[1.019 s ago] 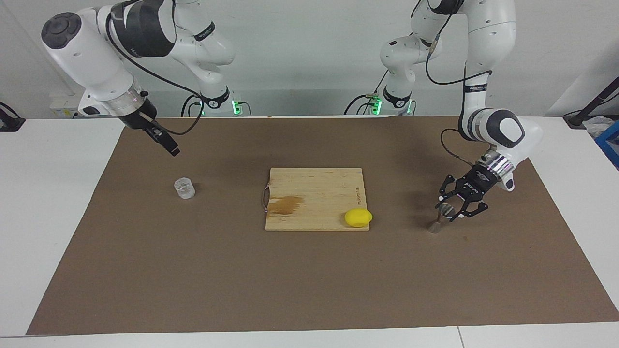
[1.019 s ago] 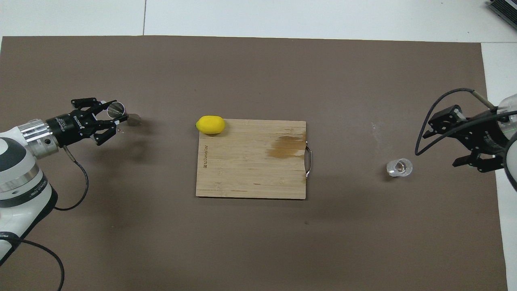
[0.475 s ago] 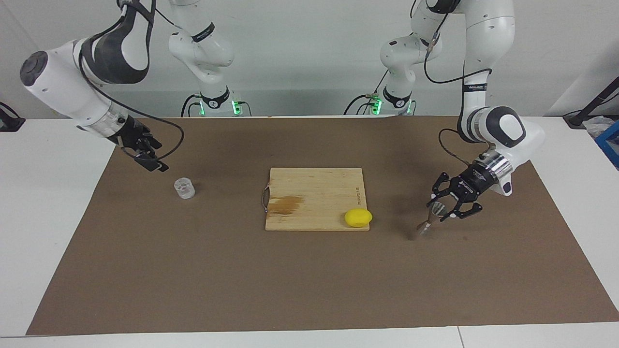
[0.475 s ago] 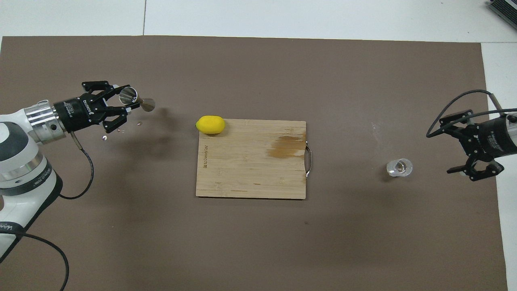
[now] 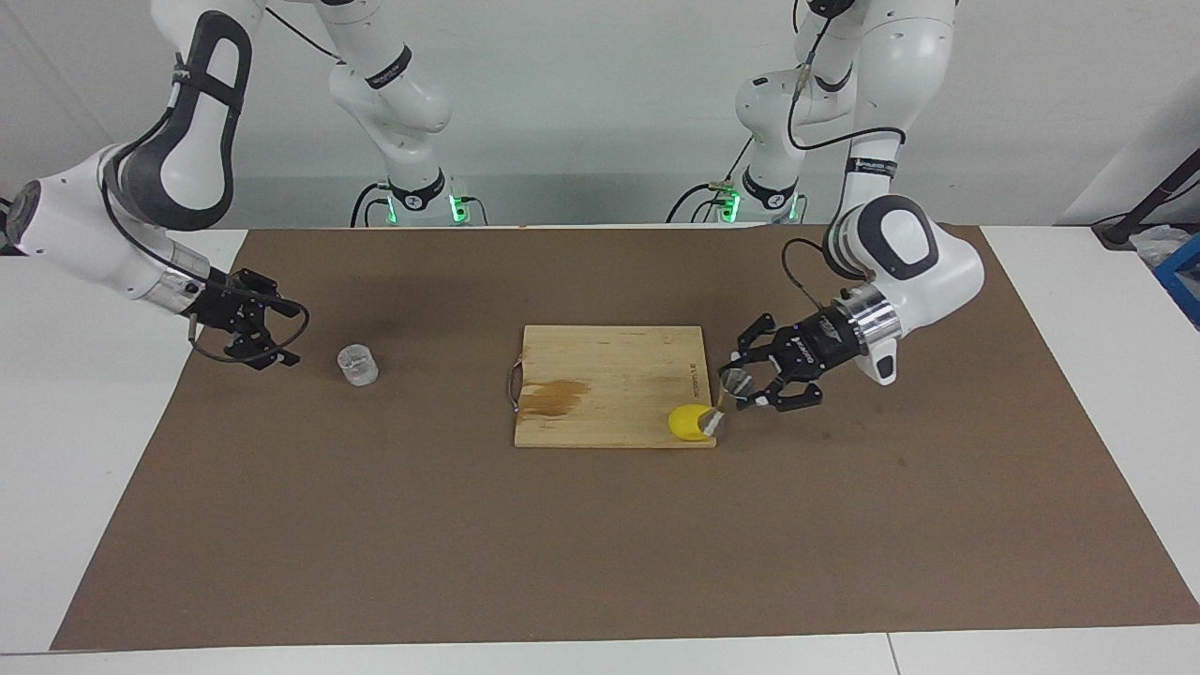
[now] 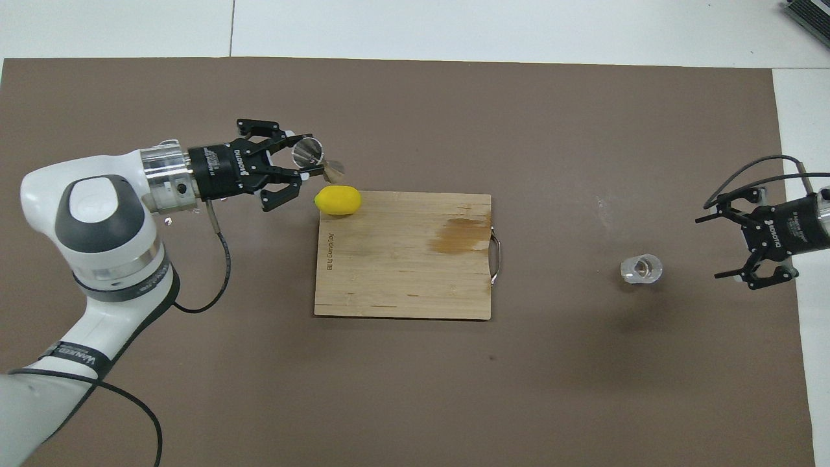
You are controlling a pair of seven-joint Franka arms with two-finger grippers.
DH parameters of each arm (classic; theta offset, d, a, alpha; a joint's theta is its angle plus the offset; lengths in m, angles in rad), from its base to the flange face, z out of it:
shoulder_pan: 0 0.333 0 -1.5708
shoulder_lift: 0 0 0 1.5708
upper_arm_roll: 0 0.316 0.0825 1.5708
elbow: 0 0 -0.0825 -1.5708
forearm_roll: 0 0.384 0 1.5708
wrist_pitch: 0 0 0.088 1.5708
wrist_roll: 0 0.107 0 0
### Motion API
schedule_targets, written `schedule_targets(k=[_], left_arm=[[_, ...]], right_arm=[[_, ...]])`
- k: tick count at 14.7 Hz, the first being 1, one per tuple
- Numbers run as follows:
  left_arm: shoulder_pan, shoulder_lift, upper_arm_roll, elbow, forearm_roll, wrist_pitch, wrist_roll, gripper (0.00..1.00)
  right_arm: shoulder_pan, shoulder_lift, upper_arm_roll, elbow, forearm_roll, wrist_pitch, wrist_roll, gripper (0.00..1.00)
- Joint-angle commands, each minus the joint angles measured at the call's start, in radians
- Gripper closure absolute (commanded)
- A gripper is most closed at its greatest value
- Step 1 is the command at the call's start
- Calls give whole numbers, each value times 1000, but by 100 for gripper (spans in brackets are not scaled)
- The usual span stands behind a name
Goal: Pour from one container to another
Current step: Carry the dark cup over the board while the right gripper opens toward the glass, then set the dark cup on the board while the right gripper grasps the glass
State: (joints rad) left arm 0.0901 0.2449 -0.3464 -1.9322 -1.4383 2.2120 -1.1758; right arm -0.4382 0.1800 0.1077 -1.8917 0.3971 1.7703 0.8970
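The grey metal jigger (image 5: 723, 403) is tilted in my left gripper (image 5: 735, 382), which is shut on it in the air over the mat beside the lemon. It also shows in the overhead view (image 6: 320, 163) with the left gripper (image 6: 303, 155). The clear squat cup (image 5: 357, 365) stands upright on the mat toward the right arm's end, also in the overhead view (image 6: 641, 268). My right gripper (image 5: 285, 334) is open, higher than the cup, a short gap away from it; it shows in the overhead view too (image 6: 713, 247).
A wooden cutting board (image 5: 609, 370) with a dark stain lies mid-table, also in the overhead view (image 6: 402, 279). A yellow lemon (image 5: 692, 422) sits on its corner toward the left arm's end (image 6: 338, 200). A brown mat (image 5: 600, 544) covers the table.
My left gripper lifted the jigger higher and carried it, tilted, toward the board and lemon. My right gripper came down from above, still higher than the cup.
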Motion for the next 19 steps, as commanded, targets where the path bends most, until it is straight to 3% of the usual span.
schedule_targets(k=[1,4,7,10,13,19], left_arm=[[-120,-13,10,2,-40,95,-38,100],[-272,-3,12,-5,-174,250,-34,100],[-384,16,12,-4,-212,383,-31,100],[-408,57,14,18,-214,393,-27,100],[-424,86,15,45,-212,408,-24,100],[-464,137,18,70,-206,460,-21,100]], right_arm=[[-36,41,12,-6,55,24,5,0],[-40,55,12,-46,98,76,-9,0],[-66,113,12,-66,144,95,-97,0],[-88,186,12,-66,181,103,-180,0],[-88,210,12,-73,199,110,-191,0],[-88,194,12,-147,252,109,-225,0]])
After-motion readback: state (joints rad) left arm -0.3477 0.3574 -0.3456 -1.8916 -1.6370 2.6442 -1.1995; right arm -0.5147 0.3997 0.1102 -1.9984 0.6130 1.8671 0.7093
